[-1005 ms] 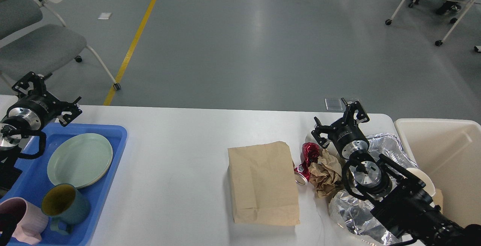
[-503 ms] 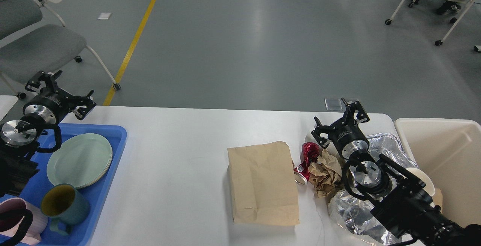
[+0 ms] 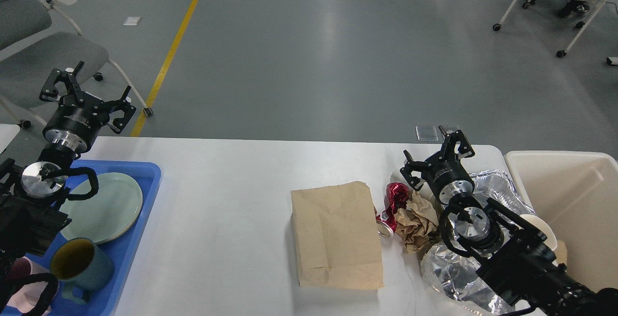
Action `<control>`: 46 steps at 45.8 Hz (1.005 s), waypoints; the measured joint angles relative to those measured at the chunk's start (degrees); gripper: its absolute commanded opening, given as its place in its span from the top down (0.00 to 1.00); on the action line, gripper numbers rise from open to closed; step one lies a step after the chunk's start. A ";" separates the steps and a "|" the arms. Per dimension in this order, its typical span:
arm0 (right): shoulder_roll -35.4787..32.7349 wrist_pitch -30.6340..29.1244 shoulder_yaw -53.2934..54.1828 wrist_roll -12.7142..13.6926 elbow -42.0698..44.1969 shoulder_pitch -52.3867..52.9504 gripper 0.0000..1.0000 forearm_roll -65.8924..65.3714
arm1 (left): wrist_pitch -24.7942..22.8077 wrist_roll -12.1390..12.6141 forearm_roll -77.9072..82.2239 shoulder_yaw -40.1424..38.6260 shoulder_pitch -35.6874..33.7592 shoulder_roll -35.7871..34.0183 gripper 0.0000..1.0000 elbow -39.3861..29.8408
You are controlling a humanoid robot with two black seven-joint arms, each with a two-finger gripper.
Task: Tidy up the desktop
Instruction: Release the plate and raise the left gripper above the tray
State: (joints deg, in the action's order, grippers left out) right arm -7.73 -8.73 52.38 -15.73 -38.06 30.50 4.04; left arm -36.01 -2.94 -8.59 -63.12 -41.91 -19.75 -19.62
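Mugs (image 3: 79, 264): parked in the blue tray (image 3: 140, 239), dishes kept apart from rubbish.
Bench (image 3: 227, 210): spreads wide below both arms.
Bag (image 3: 335, 236): flat mid-bench, uncollected.
Right pincer (image 3: 437, 157): spread, empty, above can (image 3: 395, 198).
Left pincer (image 3: 87, 95): spread, empty, beyond tray.

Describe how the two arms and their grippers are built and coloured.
Both arms are black with shiny silver metal discs at the wrist joints and looping black cables. The left gripper and right gripper each have two black skeletal linkage fingers on a round black collar bearing small white lettering.
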 measured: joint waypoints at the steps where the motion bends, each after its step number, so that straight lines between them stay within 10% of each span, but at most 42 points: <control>1: 0.00 0.00 0.00 0.00 0.00 0.00 0.00 0.00 | -0.12 -0.01 -0.04 -0.04 0.11 0.29 0.04 0.00; 46: -0.07 0.01 -0.02 0.00 0.00 0.00 0.00 0.00 | 0.21 -0.34 0.05 -0.04 4.27 11.67 0.04 0.56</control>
State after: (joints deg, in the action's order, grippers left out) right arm -7.81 -8.72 52.36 -15.73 -38.06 30.50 4.04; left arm -35.80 -3.29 -8.54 -63.17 -37.64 -8.08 -19.07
